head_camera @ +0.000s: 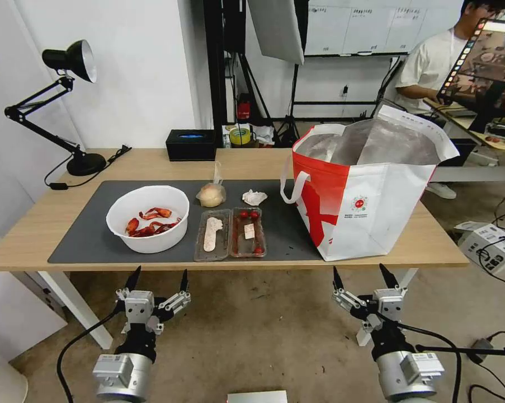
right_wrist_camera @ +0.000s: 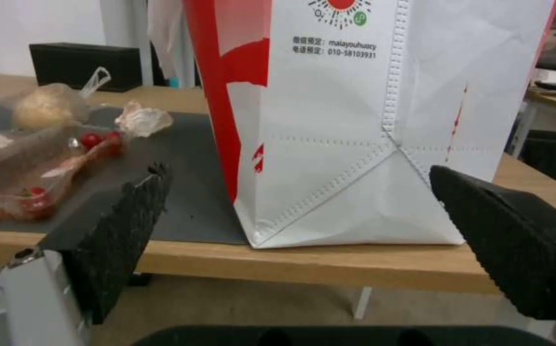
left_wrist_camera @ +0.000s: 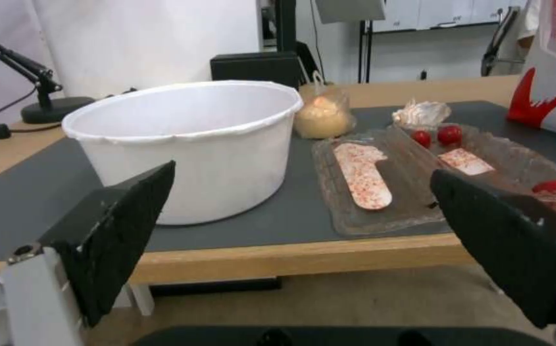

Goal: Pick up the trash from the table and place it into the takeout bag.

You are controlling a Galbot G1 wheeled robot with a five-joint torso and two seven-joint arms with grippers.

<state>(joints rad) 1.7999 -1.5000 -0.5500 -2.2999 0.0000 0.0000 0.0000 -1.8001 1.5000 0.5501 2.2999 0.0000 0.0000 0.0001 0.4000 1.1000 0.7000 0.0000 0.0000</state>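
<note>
1. Lowest in the head view, I have the left gripper (head_camera: 158,278) and right gripper (head_camera: 364,275) short of the table (head_camera: 34,235) edge, both spread wide and holding nothing, ready to reach in.
2. Mid-frame on the mat (head_camera: 84,238) lies the trash: bowl (head_camera: 148,218), tray (head_camera: 230,234), then bun (head_camera: 211,195) and tissue (head_camera: 254,197).
3. At the right the takeout bag (head_camera: 369,190) gapes open, I judge to receive it.

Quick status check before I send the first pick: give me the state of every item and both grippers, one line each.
Takeout bag: upright, mouth open.
Clear hinged tray: lying open, cherry tomatoes inside.
White bowl: upright, holding crayfish shells.
Bagged bun: on the mat, bag knotted.
Tissue: crumpled, on the mat.
Left gripper: open, empty, short of the table edge.
Right gripper: open, empty, short of the table edge.
</note>
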